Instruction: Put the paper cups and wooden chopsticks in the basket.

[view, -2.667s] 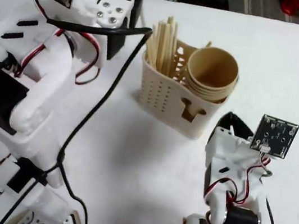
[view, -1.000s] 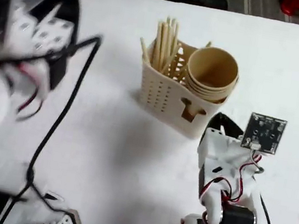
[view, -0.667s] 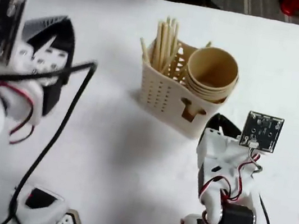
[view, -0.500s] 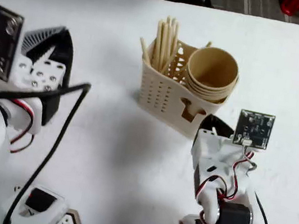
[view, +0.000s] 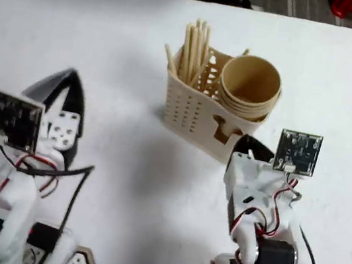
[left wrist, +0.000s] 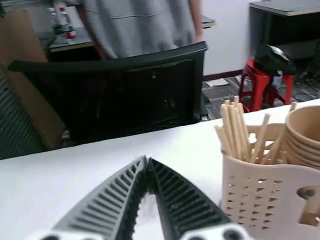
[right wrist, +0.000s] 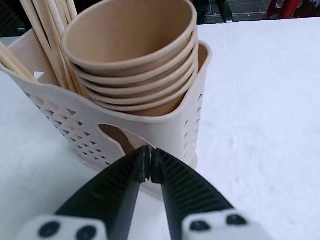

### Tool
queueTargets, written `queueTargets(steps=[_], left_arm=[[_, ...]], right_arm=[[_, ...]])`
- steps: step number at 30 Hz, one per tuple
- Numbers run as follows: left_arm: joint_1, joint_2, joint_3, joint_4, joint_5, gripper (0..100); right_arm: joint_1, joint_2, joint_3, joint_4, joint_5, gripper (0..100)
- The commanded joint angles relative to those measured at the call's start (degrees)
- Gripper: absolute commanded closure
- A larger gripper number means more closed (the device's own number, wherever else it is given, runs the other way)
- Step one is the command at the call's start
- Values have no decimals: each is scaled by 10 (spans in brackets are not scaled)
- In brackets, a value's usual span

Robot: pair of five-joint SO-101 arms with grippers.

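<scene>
Currently, the left gripper (left wrist: 148,165) sits over the left side of the table (view: 131,31), well apart from the basket (view: 195,118). Its jaws are together with nothing between them.

The wooden chopsticks (view: 192,47) stand upright as a bundle in the left compartment of the basket, ends projecting above the rim. The paper cups (view: 250,83) are nested in one stack in the right compartment, mouths upward.

The right gripper (right wrist: 150,160) is just beside the front wall of the basket, below the cup stack. Its jaws are pressed together and hold nothing.

No cup or chopstick lies loose on the table, so the task appears complete.

Handling notes, as estimates:
- Paper cups: very light, thin-walled and easily crushed. Take hold across the rolled rim, where the wall is stiffest, using light pressure. A nested stack may lift as one unit or separate.
- Wooden chopsticks: light, stiff and slender, and likely to roll or pivot. Take hold near mid-length, jaws across the shaft.
- Basket: light plastic, likely to slide if pushed.
</scene>
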Motion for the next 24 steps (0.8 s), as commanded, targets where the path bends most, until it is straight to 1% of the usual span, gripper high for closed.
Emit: queueTargets(steps=[1,5,9,14,19,24], left_arm=[[-45,-49,103,-59,-3,977],[-65,-80,193,-97,-4,977],[-66,-119,279,-133,-7,976],[-73,-190,377,-166,-7,976],[-75,-278,471,-170,-7,976],[-76,-281,510,-173,-8,976]], right_arm=[[-6,-9,-4,-10,3,981],[-6,-9,-4,-10,4,980],[-8,-9,4,-10,5,978],[-38,-9,17,-18,7,979],[-40,-10,18,-18,7,980],[-39,-22,18,-16,4,980]])
